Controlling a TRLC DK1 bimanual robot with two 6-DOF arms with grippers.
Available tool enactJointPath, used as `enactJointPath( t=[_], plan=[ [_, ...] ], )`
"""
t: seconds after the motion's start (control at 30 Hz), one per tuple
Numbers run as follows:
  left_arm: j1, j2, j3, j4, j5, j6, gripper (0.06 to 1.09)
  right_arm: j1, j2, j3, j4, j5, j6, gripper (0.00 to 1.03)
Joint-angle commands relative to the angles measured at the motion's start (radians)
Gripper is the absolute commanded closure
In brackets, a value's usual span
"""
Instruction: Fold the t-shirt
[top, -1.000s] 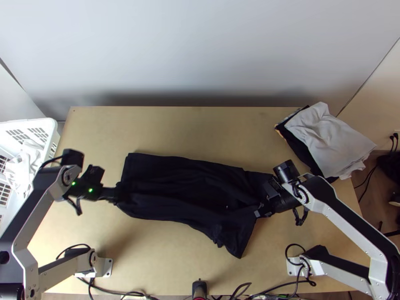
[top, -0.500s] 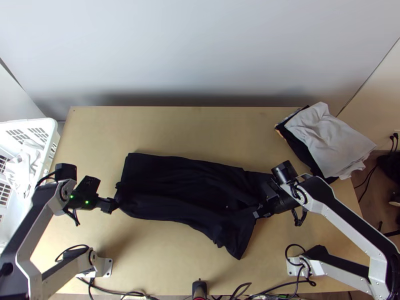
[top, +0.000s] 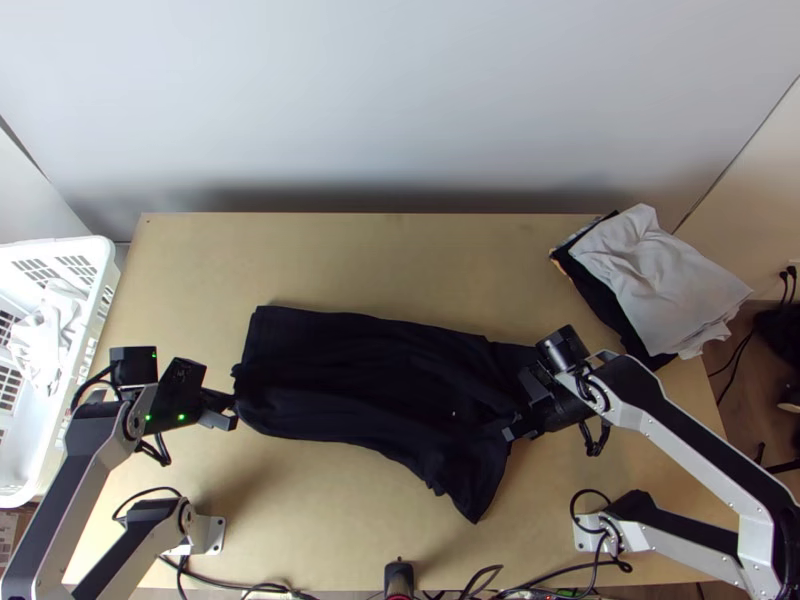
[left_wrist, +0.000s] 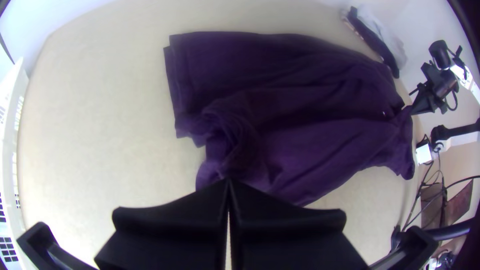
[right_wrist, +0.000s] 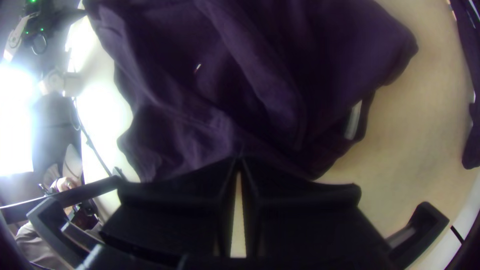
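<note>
The black t-shirt (top: 370, 375) lies lengthwise across the table, folded over in layers, with wrinkles and a loose corner towards the near edge. At its left end my left gripper (top: 232, 412) is shut on the edge. In the left wrist view the t-shirt (left_wrist: 310, 115) looks purple and bunches up to the tips of the left gripper (left_wrist: 228, 182). My right gripper (top: 512, 428) is shut on cloth near the right end. In the right wrist view, folds of the t-shirt (right_wrist: 200, 100) run to the closed tips of the right gripper (right_wrist: 240, 159).
A stack of cloths with a light grey one (top: 655, 275) on top lies at the back right corner. On the left stands a white basket (top: 100, 262) with white cloth inside. Cables (top: 250, 584) run along the near edge. Bare wood (top: 400, 260) lies behind the t-shirt.
My left gripper has turned and closed, at the t-shirt's left end. My right gripper has shifted slightly left and nearer, and the t-shirt's loose corner has moved slightly with it.
</note>
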Motion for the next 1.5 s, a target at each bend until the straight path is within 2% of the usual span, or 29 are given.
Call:
enactJointPath(
  t=[0.0,0.17,0.27,0.4,0.5,0.83,1.07,1.47],
  plan=[
    [-0.015,-0.041,-0.003,-0.031,0.017,-0.009,1.05,0.005,-0.012,-0.008,0.001,0.0,0.003,1.0],
    [0.001,-0.027,0.023,-0.047,0.017,-0.012,1.05,0.004,-0.012,-0.007,-0.001,0.0,0.004,1.0],
    [0.002,0.025,0.103,-0.105,0.023,-0.044,1.05,0.005,-0.012,-0.005,0.001,0.0,0.004,1.0],
    [0.013,0.081,0.231,-0.197,0.095,-0.07,1.05,0.005,-0.011,-0.008,0.001,0.0,0.004,1.0],
    [0.016,0.084,0.262,-0.198,0.134,-0.087,1.05,0.005,-0.008,-0.007,0.001,0.0,0.004,1.0],
    [0.004,0.237,0.426,-0.307,0.206,-0.166,1.05,-0.007,0.006,0.001,0.001,0.0,0.004,1.0],
    [0.033,0.432,0.557,-0.366,0.281,-0.212,1.05,-0.056,0.012,0.002,0.001,0.0,0.004,1.0],
    [0.058,0.553,0.623,-0.355,0.309,-0.256,1.05,-0.211,0.028,0.035,0.001,-0.01,0.07,1.0]
  ],
)
